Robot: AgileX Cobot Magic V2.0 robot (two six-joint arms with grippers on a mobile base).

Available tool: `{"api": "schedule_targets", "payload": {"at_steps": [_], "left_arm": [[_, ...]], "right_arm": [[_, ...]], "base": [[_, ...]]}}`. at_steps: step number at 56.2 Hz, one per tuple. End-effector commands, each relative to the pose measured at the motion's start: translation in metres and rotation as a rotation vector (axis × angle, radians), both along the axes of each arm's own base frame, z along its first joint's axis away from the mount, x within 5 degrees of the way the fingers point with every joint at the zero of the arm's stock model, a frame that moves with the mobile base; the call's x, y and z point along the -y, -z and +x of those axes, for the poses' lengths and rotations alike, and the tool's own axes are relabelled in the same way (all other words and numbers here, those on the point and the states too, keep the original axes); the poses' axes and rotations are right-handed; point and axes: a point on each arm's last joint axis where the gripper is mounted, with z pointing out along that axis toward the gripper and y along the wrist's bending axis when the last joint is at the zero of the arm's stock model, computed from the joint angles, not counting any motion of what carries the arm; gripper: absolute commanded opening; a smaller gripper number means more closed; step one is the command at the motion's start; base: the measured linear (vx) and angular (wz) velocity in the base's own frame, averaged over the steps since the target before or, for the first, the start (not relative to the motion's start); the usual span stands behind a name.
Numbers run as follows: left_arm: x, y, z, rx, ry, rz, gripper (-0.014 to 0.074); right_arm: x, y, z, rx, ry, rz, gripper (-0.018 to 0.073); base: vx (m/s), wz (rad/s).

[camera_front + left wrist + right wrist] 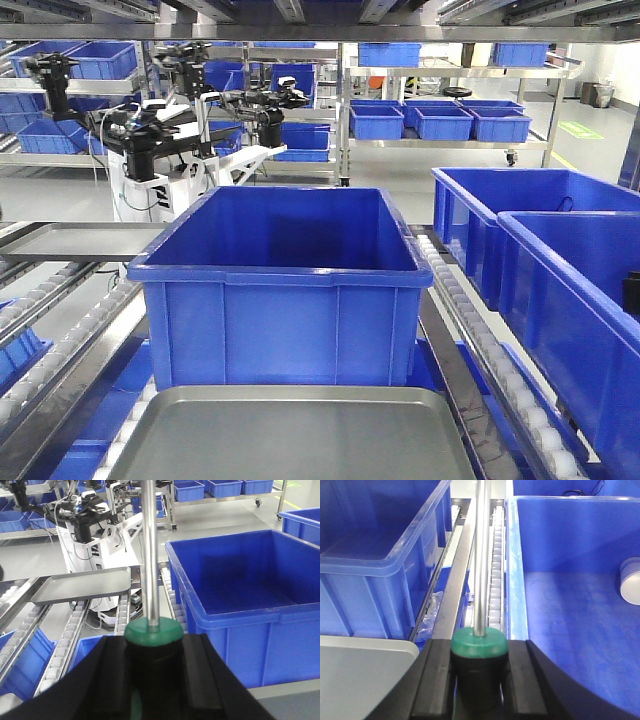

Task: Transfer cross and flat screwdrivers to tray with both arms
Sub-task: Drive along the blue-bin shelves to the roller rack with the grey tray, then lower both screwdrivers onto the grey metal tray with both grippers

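So I have both screwdrivers in hand and am in the carry step, with neither tool yet in the tray. On my left wrist view, the left hand is clenched on the chunky black-and-green handle of a slim steel-shafted screwdriver, its shaft pointing away from the camera to the left of the deep blue plastic bin. On my right wrist view, the right hand grips the second black-and-green-handled screwdriver the same way, held above the roller rail between two blue bins. Which one is cross and which flat I cannot tell; the tips are out of frame. The shallow grey metal tray with rounded corners lies in the near foreground of the front view, and its corner shows just beside my right hand, bottom left. Next, I judge, I must swing both hands over that tray, lower them close to its floor, and release without the shafts rolling against the rim.
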Motion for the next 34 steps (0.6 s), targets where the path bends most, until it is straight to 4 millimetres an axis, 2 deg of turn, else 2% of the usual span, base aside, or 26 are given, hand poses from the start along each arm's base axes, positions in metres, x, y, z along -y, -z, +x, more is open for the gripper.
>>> {"api": "schedule_targets", "payload": {"at_steps": [1,8,17,28,34], "left_arm": [[0.000,-0.021,-0.005,0.147,-0.018,-0.030,0.0003],[0.000,-0.022,-0.003,0.153,-0.014,-0.065,0.0003],[0.017,-0.014,0.012,0.078,0.089,-0.310,0.0003],[0.055,0.015,0.045,-0.124,0.266,-0.422,0.0003],[0.079,0.038,0.065,-0.242,0.333,-0.435,0.0003]], "right_arm": [[0.000,-0.022,-0.003,0.142,-0.004,0.000,-0.0008],[-0.004,-0.024,-0.002,0.162,-0.022,0.072,-0.0008],[-0.021,-0.019,0.007,0.130,-0.160,0.195,-0.0008],[-0.048,-0.001,0.030,0.012,-0.381,0.374,-0.0008],[-0.072,0.017,0.047,-0.045,-0.465,0.356,-0.0008]], "base": [[0.00,0.00],[0.00,0.00],[0.00,0.00],[0.00,0.00],[0.00,0.00]]}}
